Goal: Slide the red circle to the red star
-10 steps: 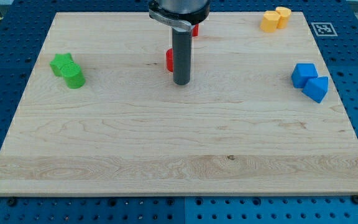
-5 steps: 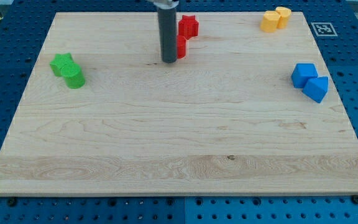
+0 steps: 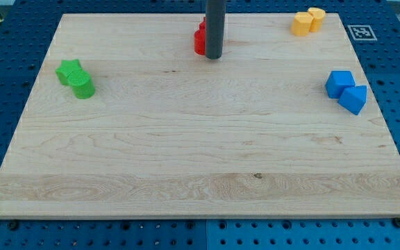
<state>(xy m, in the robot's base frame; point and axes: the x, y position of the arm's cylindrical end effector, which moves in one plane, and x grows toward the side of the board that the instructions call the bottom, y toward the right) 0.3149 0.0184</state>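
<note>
Red pieces, two by count, sit close to the view's top edge of the wooden board (image 3: 186, 153), a little left of its middle. The red circle (image 3: 198, 42) shows as a rounded shape just left of the dark rod (image 3: 214, 24), and the red star (image 3: 202, 27) is right behind it, toward the view's top; the two look touching, but the rod hides most of the star, so its shape is hard to read. My tip (image 3: 214, 57) rests on the board just beside the circle, on its right side. The arm carries no gripper, only this rod.

Further out, there are two green blocks (image 3: 75, 78) pressed together near the view's left edge. Two blue blocks (image 3: 346, 91) touch each other near the right edge. Two yellow blocks (image 3: 307, 21) stand together in the top right corner. That makes eight blocks in four pairs.
</note>
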